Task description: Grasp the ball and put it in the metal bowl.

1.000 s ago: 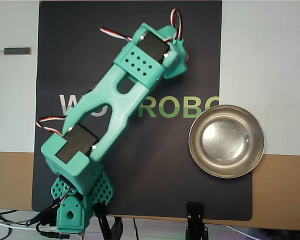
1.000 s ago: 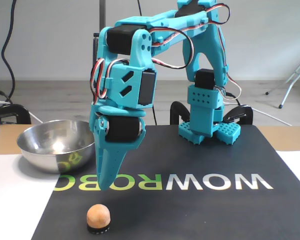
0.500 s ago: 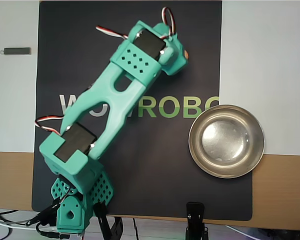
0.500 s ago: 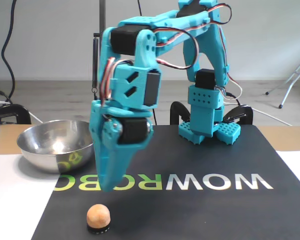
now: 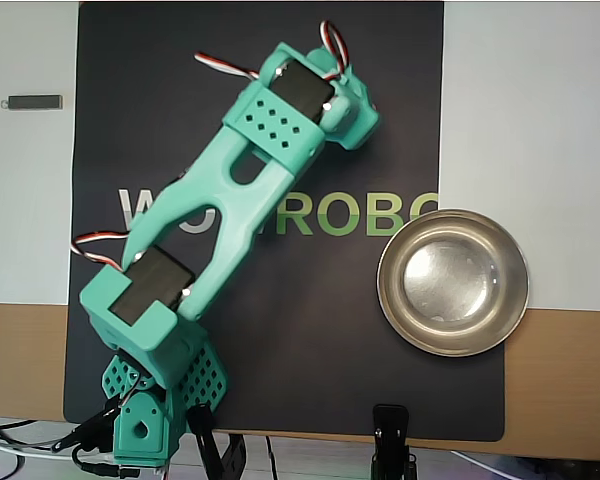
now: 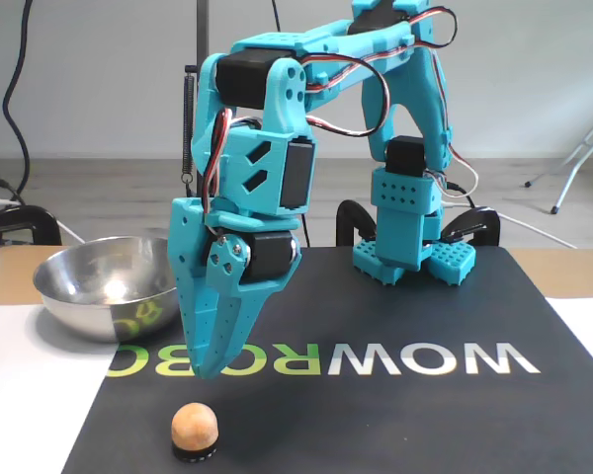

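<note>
Hand (image 6: 205, 370) hangs above ball (image 6: 195, 428), not touching; fingers look nearly together. Metal bowl (image 6: 74, 296) well apart, on table.

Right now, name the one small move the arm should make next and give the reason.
Probably spread the fingers and lower straight down. In the fixed view the gripper hangs above the ball, tips apparently together and clear of it, while the ball sits on a small dark ring on the black mat. The metal bowl is empty.
</note>
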### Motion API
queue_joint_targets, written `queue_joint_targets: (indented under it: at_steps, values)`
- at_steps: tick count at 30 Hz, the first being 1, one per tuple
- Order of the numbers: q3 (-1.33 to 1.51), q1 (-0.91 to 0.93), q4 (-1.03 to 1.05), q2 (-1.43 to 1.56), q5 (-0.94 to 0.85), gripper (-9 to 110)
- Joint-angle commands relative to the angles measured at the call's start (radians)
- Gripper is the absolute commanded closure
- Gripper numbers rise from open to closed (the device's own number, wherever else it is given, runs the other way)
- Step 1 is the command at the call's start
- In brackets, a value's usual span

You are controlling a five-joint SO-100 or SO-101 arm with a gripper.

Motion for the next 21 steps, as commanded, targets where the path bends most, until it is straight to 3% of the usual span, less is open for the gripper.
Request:
queue_joint_targets:
  at_steps: [1,21]
  values:
    - [-0.031,-0.008,0.000,0.005,-0.003,101]
    - [-0.044,-0.009,-0.011,-0.048,-0.008,101]
